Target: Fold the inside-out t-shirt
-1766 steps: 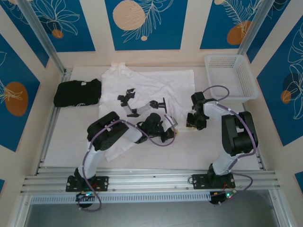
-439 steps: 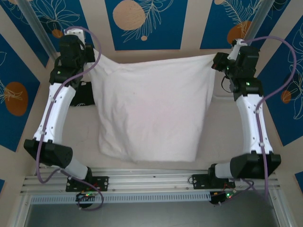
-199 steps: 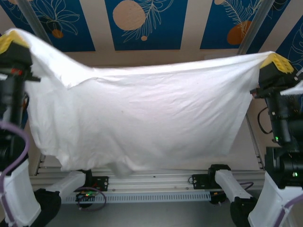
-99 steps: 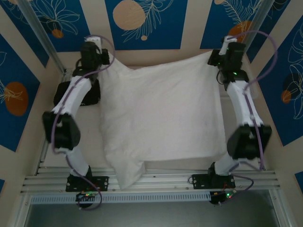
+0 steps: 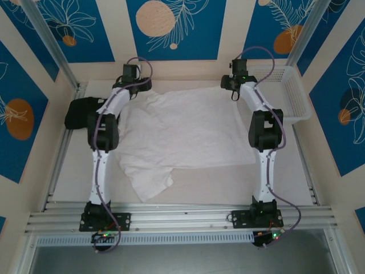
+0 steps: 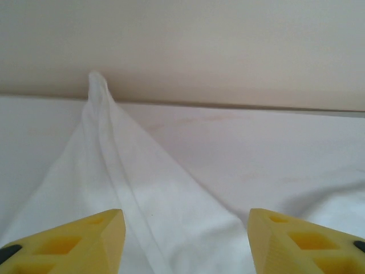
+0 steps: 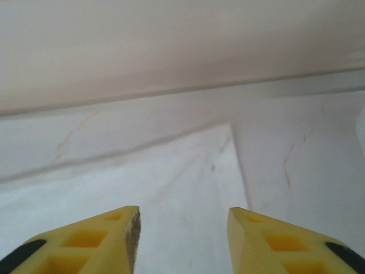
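White t-shirt (image 5: 188, 128) lies spread flat on the surface (image 5: 217, 185), mid to far area, wrinkly. Its far edge is close to the back wall. One loose flap sticks out toward the near-left corner; the rest is roughly square.

Left tool (image 5: 132, 77) sits at the far-left corner of the shirt, and right tool (image 5: 232, 81) at the far-right corner. Both arms are stretched out long from the near edge. The left arm runs along the shirt's left side and covers part of that edge. The right arm runs along the right side, with its elbow over the shirt's right border.

In the left wrist view, the left tool (image 6: 185, 228) has its yellow fingers (image 6: 94, 237) wide apart with nothing pinched. White cloth (image 6: 142, 194) lies under and ahead of them, and a raised crease runs up to the back wall.

In the right wrist view, the right tool (image 7: 182, 222) has its yellow fingers (image 7: 108, 234) spread and is gripping nothing. Flat cloth (image 7: 188, 188) lies below, with its corner edge ending just short of the wall.

Black folded garment (image 5: 80, 112) is on the left of the surface, just beside the left arm and apart from the shirt body. White plastic basket (image 5: 285, 94) is in the far-right corner, near the right arm, to the right of the shirt. A metal rail (image 5: 182, 217) runs across the near edge by the arm bases.
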